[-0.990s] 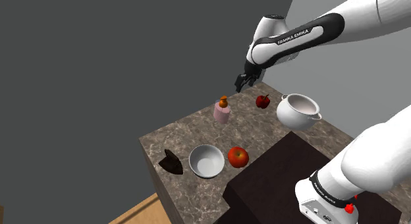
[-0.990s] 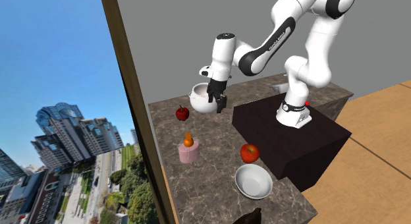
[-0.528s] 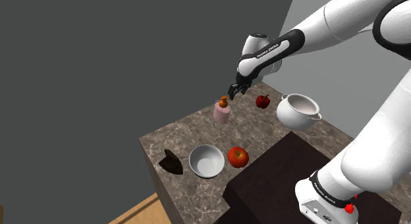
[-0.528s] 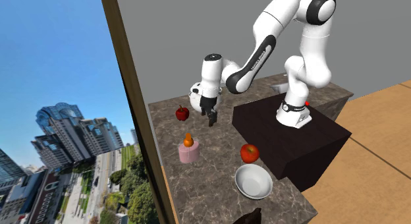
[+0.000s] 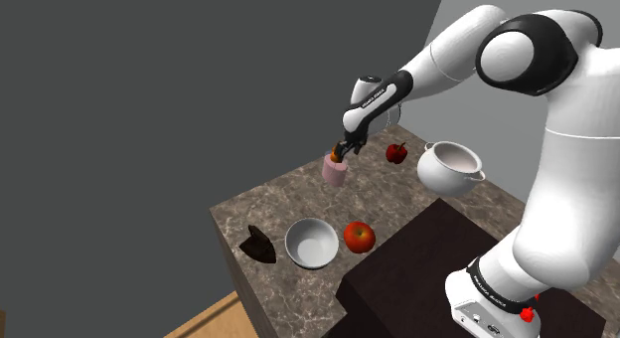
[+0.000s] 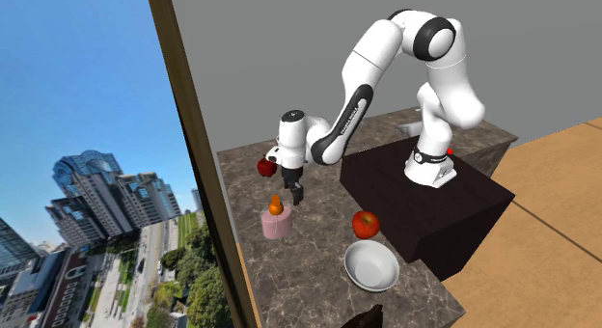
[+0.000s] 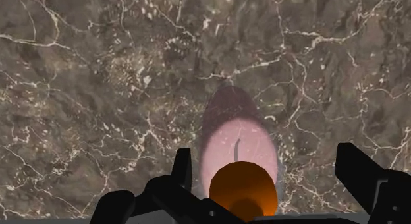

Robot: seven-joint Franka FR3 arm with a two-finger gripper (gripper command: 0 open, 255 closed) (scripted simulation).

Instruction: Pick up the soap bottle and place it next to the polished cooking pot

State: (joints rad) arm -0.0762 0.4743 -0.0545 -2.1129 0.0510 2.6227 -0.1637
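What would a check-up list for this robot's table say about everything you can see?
Surface: dark marbled stone counter.
Job's things: pink soap bottle with an orange pump, upright; white pot stands apart from it.
Clutter: white bowl, big red apple, small red apple, dark brown lump near the counter's edge.
Grippers: gripper open, just above the bottle; its fingers are either side of the pump, not touching it.
Cables: nothing seen.
Surroundings: grey wall, wooden floor, window with a city view, dark box stand.
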